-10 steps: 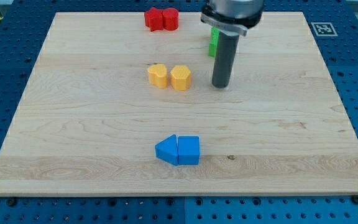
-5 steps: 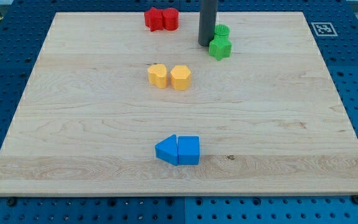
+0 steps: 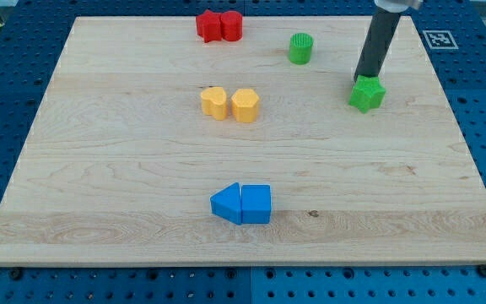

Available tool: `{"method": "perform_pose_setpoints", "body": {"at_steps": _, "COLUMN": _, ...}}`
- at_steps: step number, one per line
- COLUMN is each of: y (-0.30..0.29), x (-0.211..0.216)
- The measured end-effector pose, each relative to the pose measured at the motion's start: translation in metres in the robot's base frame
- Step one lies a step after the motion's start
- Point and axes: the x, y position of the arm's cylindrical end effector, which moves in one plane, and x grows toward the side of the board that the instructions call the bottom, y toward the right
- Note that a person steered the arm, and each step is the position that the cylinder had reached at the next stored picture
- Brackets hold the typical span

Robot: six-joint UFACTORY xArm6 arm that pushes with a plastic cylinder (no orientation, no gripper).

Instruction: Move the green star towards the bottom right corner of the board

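Observation:
The green star (image 3: pixel 367 94) lies on the wooden board (image 3: pixel 125 169) in its upper right part. My tip (image 3: pixel 364 80) touches the star's upper left edge, with the dark rod rising toward the view's top. A green cylinder (image 3: pixel 300 48) stands apart to the star's upper left.
Two red blocks (image 3: pixel 218 25) sit together at the board's top edge. Two yellow blocks (image 3: pixel 229 104) sit side by side left of centre. A blue triangle (image 3: pixel 226 203) and a blue block (image 3: pixel 256 203) touch each other near the bottom middle. A marker tag (image 3: pixel 437 38) lies off the top right corner.
My tip swung from beside the yellow blocks up to the green pair, then pushed the green star right and downward, away from the green cylinder.

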Motion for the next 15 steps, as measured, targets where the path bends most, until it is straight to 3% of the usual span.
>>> {"method": "perform_pose_setpoints", "body": {"at_steps": 6, "y": -0.041, "x": 0.119}}
{"method": "perform_pose_setpoints", "body": {"at_steps": 8, "y": 0.01, "x": 0.111}}
{"method": "perform_pose_setpoints", "body": {"at_steps": 10, "y": 0.034, "x": 0.068}}
{"method": "perform_pose_setpoints", "body": {"at_steps": 12, "y": 0.033, "x": 0.109}}
{"method": "perform_pose_setpoints", "body": {"at_steps": 15, "y": 0.081, "x": 0.146}}
